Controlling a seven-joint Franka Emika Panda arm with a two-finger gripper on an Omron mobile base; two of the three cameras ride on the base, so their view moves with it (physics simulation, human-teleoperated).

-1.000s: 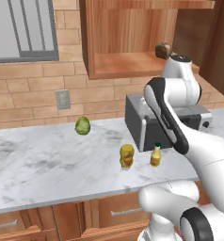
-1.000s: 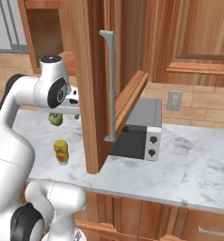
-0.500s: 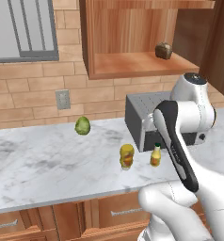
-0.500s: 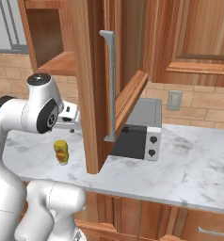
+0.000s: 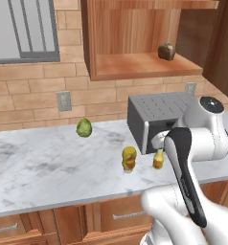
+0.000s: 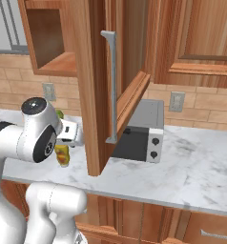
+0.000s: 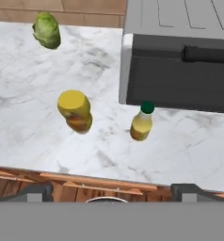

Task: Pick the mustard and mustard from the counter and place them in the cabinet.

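Note:
Two mustards stand on the marbled counter (image 5: 49, 167) in front of the grey appliance. The stubby yellow mustard (image 7: 75, 111) (image 5: 129, 159) (image 6: 63, 155) is on the left. The slim mustard with the dark green cap (image 7: 142, 123) (image 5: 158, 159) stands to its right, close to the appliance. My gripper (image 7: 113, 190) hangs above the counter's front edge and looks down on both bottles. It is open, its fingertips (image 7: 36, 191) spread wide with nothing between them. The wooden cabinet (image 5: 140, 67) hangs open above.
A grey boxy appliance (image 5: 159, 115) (image 7: 180, 56) sits right behind the slim bottle. A round green head of lettuce (image 5: 84, 128) (image 7: 47, 30) lies farther left by the brick wall. A dark brown lump (image 5: 166, 51) rests on the cabinet shelf. The open cabinet door (image 6: 94, 86) juts out over the counter.
The arm has come down from cabinet height toward the counter, bringing the hand low over the two bottles. The bottles and the lettuce have not moved.

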